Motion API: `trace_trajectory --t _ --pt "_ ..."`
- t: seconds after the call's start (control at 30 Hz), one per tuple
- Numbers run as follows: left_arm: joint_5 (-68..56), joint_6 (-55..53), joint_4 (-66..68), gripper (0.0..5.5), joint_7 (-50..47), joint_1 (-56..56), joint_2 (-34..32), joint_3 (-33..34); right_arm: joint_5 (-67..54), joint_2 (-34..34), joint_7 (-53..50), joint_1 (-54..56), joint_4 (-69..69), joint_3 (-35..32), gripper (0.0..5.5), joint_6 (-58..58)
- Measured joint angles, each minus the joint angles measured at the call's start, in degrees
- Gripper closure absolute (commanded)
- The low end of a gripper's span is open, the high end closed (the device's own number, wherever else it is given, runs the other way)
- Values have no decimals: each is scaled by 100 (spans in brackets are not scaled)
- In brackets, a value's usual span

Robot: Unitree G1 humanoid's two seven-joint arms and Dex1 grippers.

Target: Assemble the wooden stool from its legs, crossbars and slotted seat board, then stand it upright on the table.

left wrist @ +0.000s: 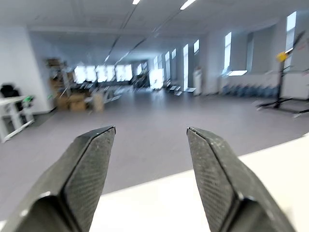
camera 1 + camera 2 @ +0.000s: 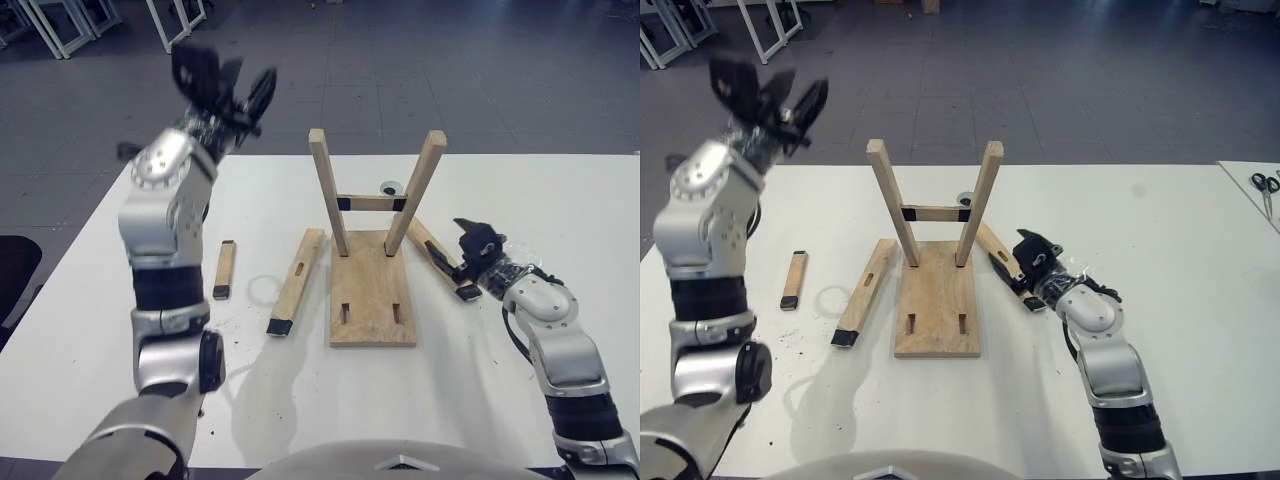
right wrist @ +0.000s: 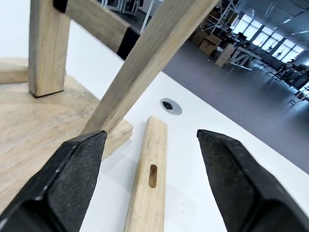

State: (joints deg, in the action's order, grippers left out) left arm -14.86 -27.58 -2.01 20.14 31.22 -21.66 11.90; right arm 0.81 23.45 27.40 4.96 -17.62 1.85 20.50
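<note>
Roughly: half built, by the look of it; one leg pair is in and the other pair lies loose on the table [image 2: 560, 230].
Left gripper [image 2: 225, 85]: raised well above the table's far left corner, fingers part open with nothing between them, well apart from every part.
Loose crossbar [image 2: 225, 270]: short bar with a dark end, lying flat at the left, not yet fitted.
Left loose leg [image 2: 298, 281]: lying flat just left of the board, its dark-capped end toward the robot; waiting to go in.
Seat board [image 2: 372, 290]: flat on the table in the middle, underside up.
Left standing leg [image 2: 328, 190] and right standing leg [image 2: 418, 190]: seated at the board's far end, leaning slightly toward each other at the base.
Fitted crossbar [image 2: 371, 203]: joins the two standing legs; this part of the job looks done.
Near slots [image 2: 345, 312]: both open, so two legs are left to seat.
Right loose leg [image 3: 149, 179]: lying flat just right of the board, its crossbar slot facing up.
Right gripper [image 3: 151, 132]: low over that leg, fingers part open above it and pointing toward the far side, gripping nothing yet.
Left to do: likely join the loose legs with the loose crossbar, seat them, then turn the stool upright.
</note>
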Motion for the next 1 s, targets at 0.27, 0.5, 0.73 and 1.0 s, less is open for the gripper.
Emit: trace_trajectory --t 0.27,0.5,0.73,1.0 --pt "251 271 -608 276 -492 -3130 347 247 -122 -27 -152 50 -19 -116 205 251" --pt "276 609 -236 276 -590 -3815 528 248 -165 -27 -147 52 -45 -100 205 351" --pt "242 413 68 359 -605 -3827 523 318 -214 -13 -108 55 -70 -93 205 364" --pt "242 83 -49 418 -769 -3669 514 293 -798 -188 -100 80 -241 -208 125 1173"
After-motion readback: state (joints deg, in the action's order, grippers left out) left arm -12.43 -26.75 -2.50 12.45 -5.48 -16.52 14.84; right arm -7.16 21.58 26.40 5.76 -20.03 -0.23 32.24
